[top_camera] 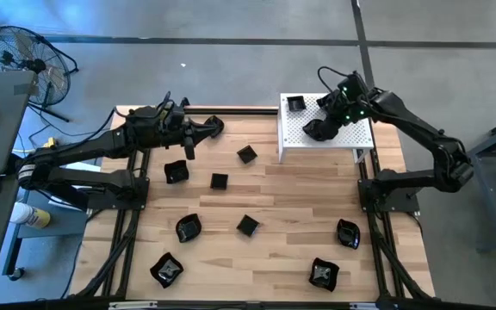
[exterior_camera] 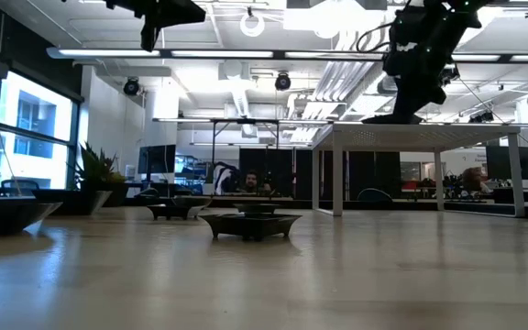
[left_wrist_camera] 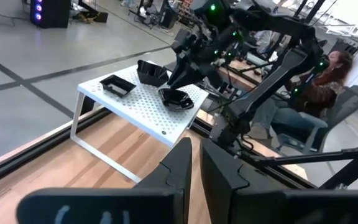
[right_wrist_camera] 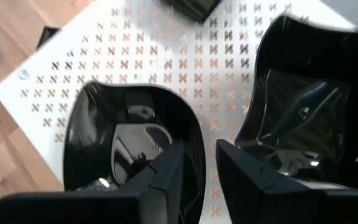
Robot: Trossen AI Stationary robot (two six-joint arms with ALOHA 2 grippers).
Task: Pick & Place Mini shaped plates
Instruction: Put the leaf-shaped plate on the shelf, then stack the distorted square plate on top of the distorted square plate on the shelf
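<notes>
From above, three glossy black mini plates sit on the white perforated metal shelf (top_camera: pixel 317 138) — roughly eight wait on the pale wood table (top_camera: pixel 291 207). The right gripper (top_camera: pixel 327 120) hovers there. Its wrist view shows a round black dish (right_wrist_camera: pixel 129 140) under slightly parted fingers. The left gripper (left_wrist_camera: pixel 194 180) hangs empty — nearly closed.

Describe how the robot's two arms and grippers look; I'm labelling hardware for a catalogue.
Both arms are dark, jointed and slim. The right arm carries small green lights near its wrist and black cables along its links. The left arm is matte black. Each gripper, left gripper and right gripper, has two flat, blocky black fingers.
</notes>
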